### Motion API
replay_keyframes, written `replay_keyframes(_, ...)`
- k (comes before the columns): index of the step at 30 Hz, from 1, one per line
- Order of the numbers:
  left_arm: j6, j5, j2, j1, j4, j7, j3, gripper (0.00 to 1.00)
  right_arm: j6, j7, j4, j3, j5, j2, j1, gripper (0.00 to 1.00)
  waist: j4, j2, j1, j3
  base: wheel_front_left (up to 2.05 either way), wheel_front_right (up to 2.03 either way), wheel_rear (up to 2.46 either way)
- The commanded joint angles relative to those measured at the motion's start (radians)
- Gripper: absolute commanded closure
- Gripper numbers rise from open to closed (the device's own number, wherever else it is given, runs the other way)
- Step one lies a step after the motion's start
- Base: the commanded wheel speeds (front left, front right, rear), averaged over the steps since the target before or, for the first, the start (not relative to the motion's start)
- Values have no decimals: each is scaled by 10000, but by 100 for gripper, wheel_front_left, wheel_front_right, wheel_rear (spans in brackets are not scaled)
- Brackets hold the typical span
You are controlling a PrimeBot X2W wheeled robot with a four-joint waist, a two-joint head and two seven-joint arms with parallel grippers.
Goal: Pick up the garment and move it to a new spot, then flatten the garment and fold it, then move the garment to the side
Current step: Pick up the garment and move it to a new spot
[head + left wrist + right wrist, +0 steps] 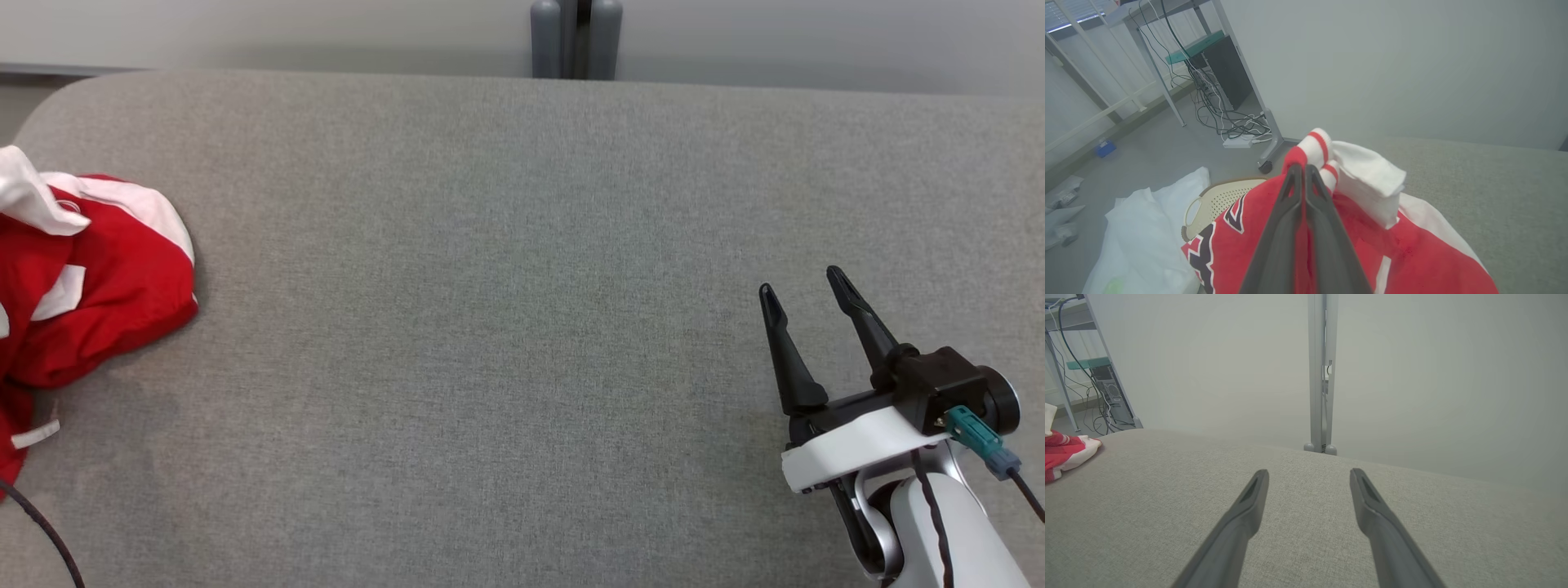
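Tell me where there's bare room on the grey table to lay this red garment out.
The middle of the table is bare, from the garment at its left edge across to the right pincer and back to the post. It is crowded at the left edge, where the left pincer grips the garment.

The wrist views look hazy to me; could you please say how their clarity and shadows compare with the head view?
Head view: crisp and evenly lit, with a soft shadow on the table beside the garment. Left wrist view: milky and low in contrast, the left gripper blurred near the lens. Right wrist view: the same haze, the right gripper soft towards the bottom edge.
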Motion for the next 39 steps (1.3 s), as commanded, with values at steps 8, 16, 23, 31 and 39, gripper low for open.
replay_keyframes(8, -50, -603, -156, 335, -1930, -859, 494, 100, 19, -202, 36, -379, 14, 115, 250, 0, -27, 0, 0, -986, 0, 0, 0)
replay_keyframes(16, 498, -592, -887, 2474, -6232, -498, 101, 100, 19, -211, -36, -830, -101, 214, 608, 0, -267, 0, 0, -1507, 0, 0, 0)
replay_keyframes(23, 1019, -292, -1363, 4144, -9587, 507, -745, 100, 19, -105, -238, -1020, -202, 235, 675, 0, -834, 0, 0, -1493, 0, 0, 0)
replay_keyframes(31, 754, -586, -2715, 4705, -10481, 1045, -2246, 100, 19, -111, -201, -1167, -98, 237, 760, 0, -1968, 0, 0, -1611, 0, 0, 0)
replay_keyframes(39, -109, -869, -4108, 3890, -8947, 1130, -3824, 100, 19, -33, -228, -1177, 75, 236, 701, 0, -3215, 0, 0, -1761, 0, 0, 0)
